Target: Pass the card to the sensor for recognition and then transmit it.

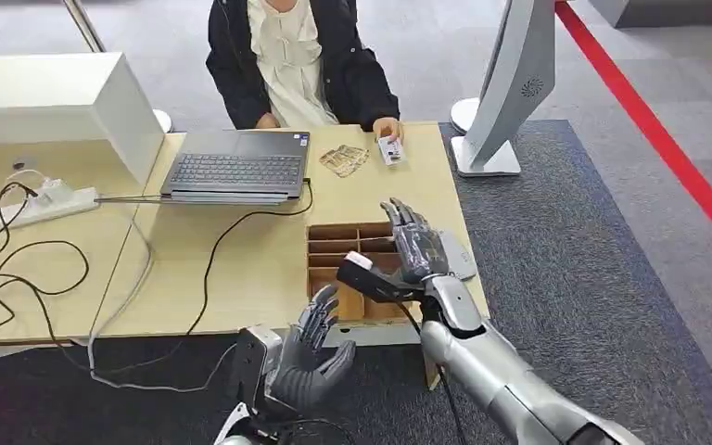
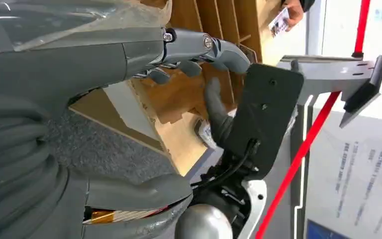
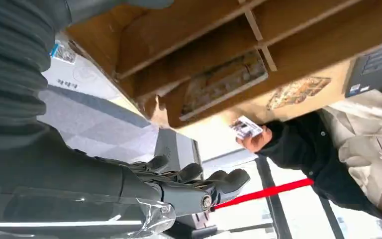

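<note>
The card (image 1: 389, 149) is far across the bench (image 1: 241, 269), held in a person's fingers (image 1: 387, 128), well apart from both robot hands. The right hand (image 1: 415, 243) hovers over the wooden divider tray (image 1: 329, 264), fingers spread, holding nothing; the left hand (image 1: 311, 348) hangs low, loosely curled and empty. A handover could fail through a fumbled pinch on so thin a card.

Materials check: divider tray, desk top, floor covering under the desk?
Divider tray: looks like raw brown cardboard or thin fibreboard, matte, with slotted partitions and plain cut edges.
Desk top: pale wood-look laminate, smooth with a faint sheen; could be veneer.
Floor covering: dark grey carpet, speckled matte texture.
</note>
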You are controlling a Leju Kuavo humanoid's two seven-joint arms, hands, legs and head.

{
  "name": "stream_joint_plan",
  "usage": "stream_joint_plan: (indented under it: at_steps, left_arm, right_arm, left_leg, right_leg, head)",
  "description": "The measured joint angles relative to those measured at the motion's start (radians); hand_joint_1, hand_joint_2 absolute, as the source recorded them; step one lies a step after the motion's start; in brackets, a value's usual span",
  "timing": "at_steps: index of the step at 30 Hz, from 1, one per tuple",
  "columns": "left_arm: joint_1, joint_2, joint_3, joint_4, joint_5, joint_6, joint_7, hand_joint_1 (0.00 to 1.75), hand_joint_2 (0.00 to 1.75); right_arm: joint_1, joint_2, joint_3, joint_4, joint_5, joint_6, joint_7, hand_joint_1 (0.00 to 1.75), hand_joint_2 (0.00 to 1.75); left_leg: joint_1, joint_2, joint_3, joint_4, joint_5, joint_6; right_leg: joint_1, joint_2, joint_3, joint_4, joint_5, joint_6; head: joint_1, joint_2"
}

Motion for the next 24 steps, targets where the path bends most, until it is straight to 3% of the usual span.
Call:
stream_joint_plan:
  at_steps: [7, 12, 24]
  left_arm:
    - [0.0, -0.001, 0.0, 0.002, 0.0, -0.001, -0.002, 0.0, 1.75]
    - [-0.001, -0.003, 0.0, 0.008, 0.0, 0.011, -0.002, 0.0, 1.75]
    - [-0.002, -0.003, -0.001, 0.008, 0.008, 0.048, 0.001, 0.0, 1.75]
  right_arm:
    - [-0.017, 0.008, 0.002, 0.007, 0.006, 0.003, -0.008, 0.0, 1.75]
    - [-0.073, 0.042, 0.018, 0.038, 0.01, 0.011, -0.022, 0.0, 1.75]
    - [-0.08, 0.063, 0.026, 0.09, -0.007, 0.028, -0.038, 0.0, 1.75]
  left_leg:
    - [0.0, 0.0, 0.0, 0.0, 0.0, 0.0]
    - [0.0, 0.0, 0.0, 0.0, 0.0, 0.0]
    - [0.0, 0.0, 0.0, 0.0, 0.0, 0.0]
  right_leg:
    - [0.0, 0.0, 0.0, 0.0, 0.0, 0.0]
    - [0.0, 0.0, 0.0, 0.0, 0.0, 0.0]
    - [0.0, 0.0, 0.0, 0.0, 0.0, 0.0]
  head:
    - [0.0, 0.0]
    - [0.0, 0.0]
    - [0.0, 0.0]
